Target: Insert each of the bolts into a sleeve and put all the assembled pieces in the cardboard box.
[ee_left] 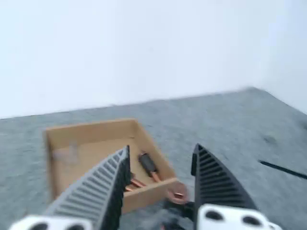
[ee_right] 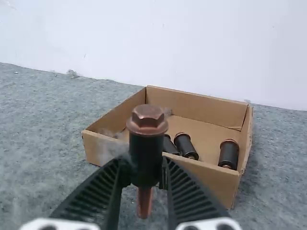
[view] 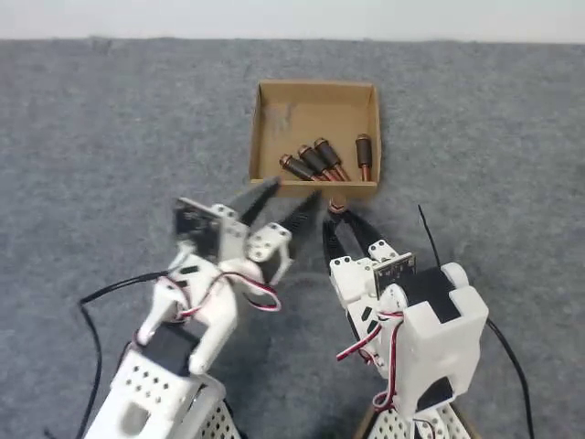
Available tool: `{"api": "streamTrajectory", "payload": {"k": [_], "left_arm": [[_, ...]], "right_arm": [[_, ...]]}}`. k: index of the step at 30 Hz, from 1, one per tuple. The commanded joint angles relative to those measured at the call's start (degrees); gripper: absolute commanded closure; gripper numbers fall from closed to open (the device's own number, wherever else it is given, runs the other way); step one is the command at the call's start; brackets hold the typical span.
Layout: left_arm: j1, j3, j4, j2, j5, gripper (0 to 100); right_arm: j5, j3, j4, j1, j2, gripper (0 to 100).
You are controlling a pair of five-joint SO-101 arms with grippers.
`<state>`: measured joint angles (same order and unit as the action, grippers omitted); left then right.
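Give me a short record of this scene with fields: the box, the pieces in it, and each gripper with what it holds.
box: cardboard box, open top, ahead of both arms
in box: four assembled pieces, lying down, three together, one apart
right gripper: shut on a bolt-and-sleeve piece, upright, bolt head up, outside the box's near wall
left gripper: open, holds nothing, by the same wall

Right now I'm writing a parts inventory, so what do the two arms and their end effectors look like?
The left arm and right arm are white plastic with black motor blocks, perforated bases and red, white and black wire loops. The left end effector and right end effector have black, pointed, ridged fingers.
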<state>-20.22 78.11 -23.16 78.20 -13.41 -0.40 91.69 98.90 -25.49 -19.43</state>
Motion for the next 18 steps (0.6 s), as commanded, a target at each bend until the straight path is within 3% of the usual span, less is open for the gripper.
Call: {"api": "streamTrajectory", "payload": {"k": [1,11,18], "left_arm": [[4.40,-3.91,-2.46,5.54,-0.62,80],[20.92,-9.36,-21.98,16.70,-0.26,80],[28.22,-9.19,-31.38,25.67,-0.18,80]], "right_arm": [[-0.44,0.26,1.36,0.40,-0.13,99.1],[-0.44,0.18,1.36,1.01,-0.04,99.1],[-0.44,0.18,1.27,0.75,-0.04,99.1]]}}
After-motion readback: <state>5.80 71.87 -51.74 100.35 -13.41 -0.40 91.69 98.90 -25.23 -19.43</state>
